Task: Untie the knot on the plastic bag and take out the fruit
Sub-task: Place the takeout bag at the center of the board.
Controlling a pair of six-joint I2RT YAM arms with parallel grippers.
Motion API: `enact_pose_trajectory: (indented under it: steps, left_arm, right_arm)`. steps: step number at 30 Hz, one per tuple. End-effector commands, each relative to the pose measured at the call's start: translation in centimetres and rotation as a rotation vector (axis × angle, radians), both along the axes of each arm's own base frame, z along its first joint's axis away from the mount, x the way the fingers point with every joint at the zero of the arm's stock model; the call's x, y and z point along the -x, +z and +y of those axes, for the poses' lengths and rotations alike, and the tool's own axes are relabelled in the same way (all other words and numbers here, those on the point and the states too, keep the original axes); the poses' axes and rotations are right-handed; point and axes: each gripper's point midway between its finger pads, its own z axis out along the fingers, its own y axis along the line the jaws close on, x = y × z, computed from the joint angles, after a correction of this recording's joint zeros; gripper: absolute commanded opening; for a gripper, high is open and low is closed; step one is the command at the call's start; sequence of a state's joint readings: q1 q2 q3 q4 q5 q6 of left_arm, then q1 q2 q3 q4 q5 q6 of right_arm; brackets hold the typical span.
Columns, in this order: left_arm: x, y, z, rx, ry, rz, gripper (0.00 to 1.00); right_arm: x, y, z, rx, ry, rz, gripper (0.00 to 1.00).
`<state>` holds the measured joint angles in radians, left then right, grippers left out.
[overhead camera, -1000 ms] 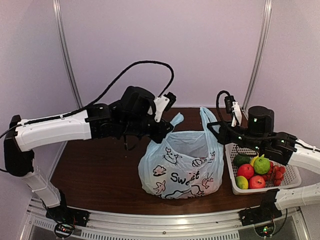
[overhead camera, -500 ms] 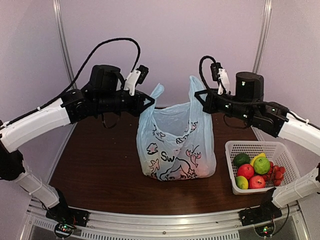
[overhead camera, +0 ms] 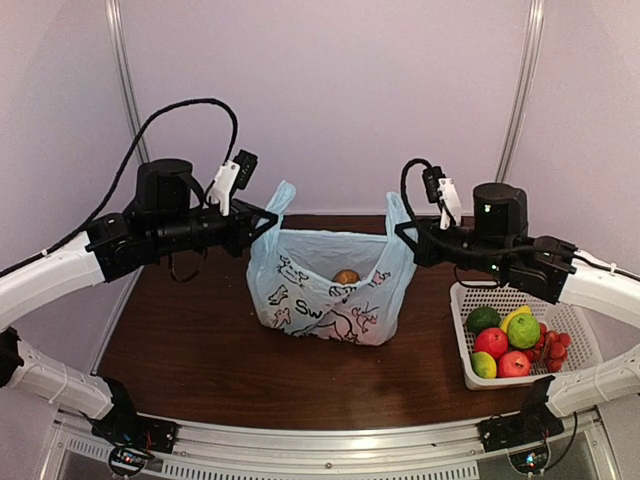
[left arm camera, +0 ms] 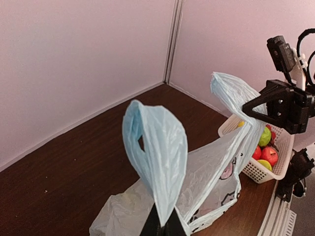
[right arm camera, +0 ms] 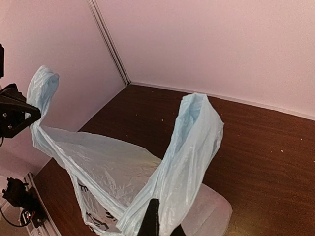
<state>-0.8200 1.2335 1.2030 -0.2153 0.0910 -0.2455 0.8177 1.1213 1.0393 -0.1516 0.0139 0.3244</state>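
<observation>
The light blue plastic bag (overhead camera: 318,305) with cartoon prints sits mid-table, its mouth stretched wide between both arms. My left gripper (overhead camera: 266,219) is shut on the left handle ear (left arm camera: 158,152), which stands up from the fingertips. My right gripper (overhead camera: 402,233) is shut on the right handle ear (right arm camera: 195,142). No knot shows; the two ears are held far apart. One orange-brown fruit (overhead camera: 346,277) shows inside the open mouth; other fruit is hidden by the plastic. In the wrist views, the left gripper (left arm camera: 163,227) and right gripper (right arm camera: 158,225) pinch thin plastic only.
A white mesh basket (overhead camera: 463,303) at the right front holds green, red and yellow fruit, just below my right forearm. It also shows behind the bag as the basket (left arm camera: 284,164). Pale walls close the back and sides of the dark wooden table (overhead camera: 190,340).
Both grippers closed on the ears and lifted the bag. They have since come down and spread apart, the left one moving left, so the bag's mouth now gapes and a fruit shows.
</observation>
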Motion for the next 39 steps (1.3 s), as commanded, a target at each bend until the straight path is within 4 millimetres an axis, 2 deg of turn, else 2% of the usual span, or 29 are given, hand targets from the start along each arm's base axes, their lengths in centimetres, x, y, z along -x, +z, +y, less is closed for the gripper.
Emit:
enact_pose_trajectory:
  steps: [1, 3, 6, 10, 15, 19, 21, 24, 28, 32, 35, 39]
  left_arm:
    - [0.4, -2.5, 1.8, 0.01, 0.051, 0.026, 0.0]
    - [0.8, -4.1, 2.3, -0.006, 0.056, 0.065, 0.0]
    - [1.6, -5.0, 2.8, -0.01, 0.052, 0.102, 0.04]
    - [2.5, -4.5, 3.9, 0.03, 0.065, 0.109, 0.1]
    - [3.5, -4.1, 5.0, 0.067, 0.084, 0.152, 0.3]
    - [5.6, -3.9, 4.1, 0.094, 0.024, 0.175, 0.32]
    - [7.2, -3.9, 3.2, 0.081, -0.005, 0.157, 0.41]
    - [8.3, -5.0, 2.5, 0.036, 0.007, 0.147, 0.63]
    - [8.1, -7.7, 2.3, -0.045, 0.077, 0.163, 0.79]
    - [6.5, -10.2, 3.2, -0.136, 0.206, 0.139, 0.81]
    - [5.9, -10.5, 3.1, -0.147, 0.232, 0.127, 0.81]
    - [5.8, -10.6, 1.8, -0.144, 0.199, 0.127, 0.71]
  right_arm:
    - [1.7, -2.8, -0.3, -0.031, 0.059, 0.058, 0.0]
    - [2.5, -4.1, 0.2, -0.039, 0.107, 0.096, 0.0]
    - [3.8, -5.3, 0.7, -0.054, 0.162, 0.145, 0.0]
    - [4.9, -6.1, 0.8, -0.075, 0.181, 0.167, 0.0]
    - [5.3, -7.0, 0.8, -0.087, 0.175, 0.179, 0.05]
    - [5.2, -7.1, 1.0, -0.097, 0.172, 0.182, 0.09]
    - [5.1, -6.9, 1.1, -0.104, 0.166, 0.185, 0.1]
    - [4.8, -6.5, 1.1, -0.119, 0.147, 0.186, 0.12]
    - [4.7, -6.3, 1.1, -0.142, 0.131, 0.194, 0.15]
    - [4.7, -6.1, 0.8, -0.15, 0.117, 0.199, 0.19]
    - [4.9, -5.7, 0.1, -0.148, 0.101, 0.194, 0.26]
    - [4.9, -5.2, -1.3, -0.114, 0.057, 0.178, 0.31]
